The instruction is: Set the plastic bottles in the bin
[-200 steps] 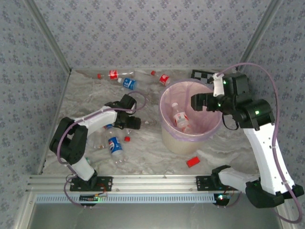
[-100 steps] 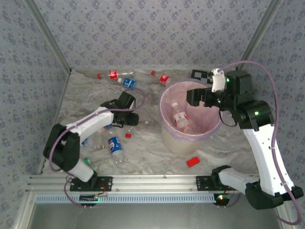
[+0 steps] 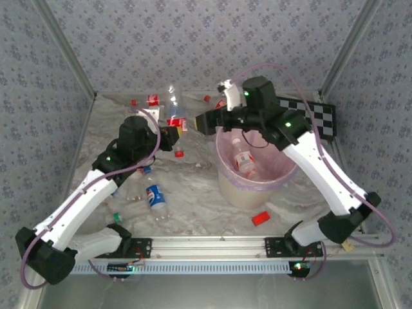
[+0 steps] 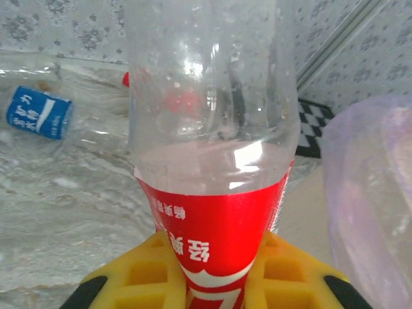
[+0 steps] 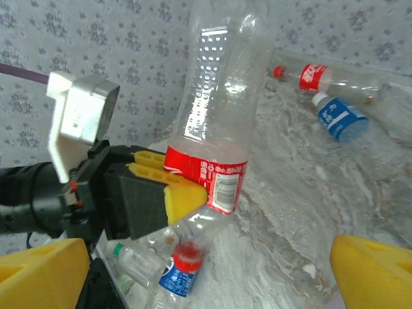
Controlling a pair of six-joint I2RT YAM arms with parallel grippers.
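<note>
Just left of the bin (image 3: 239, 190), the left gripper (image 3: 168, 134) is clamped on a red-labelled bottle (image 3: 173, 108). The bottle stands roughly upright, long axis vertical, clear of the table (image 3: 199, 188). The bin's mouth lies to this gripper's right, near but not under the bottle, so the carry looks like a short sideways move over the rim. The right gripper (image 3: 202, 122) hangs with jaws wide apart between bottle and bin, facing the bottle and holding nothing. Whether it blocks the path or waits for a handover, I cannot tell. The left wrist view shows the yellow fingers (image 4: 132, 278) pinching the label band and the pink liner (image 4: 370, 193) close on the right. The right wrist view gives the bottle's full length from the side, gripped low, with other bottles (image 5: 336, 117) lying on the table beyond.
</note>
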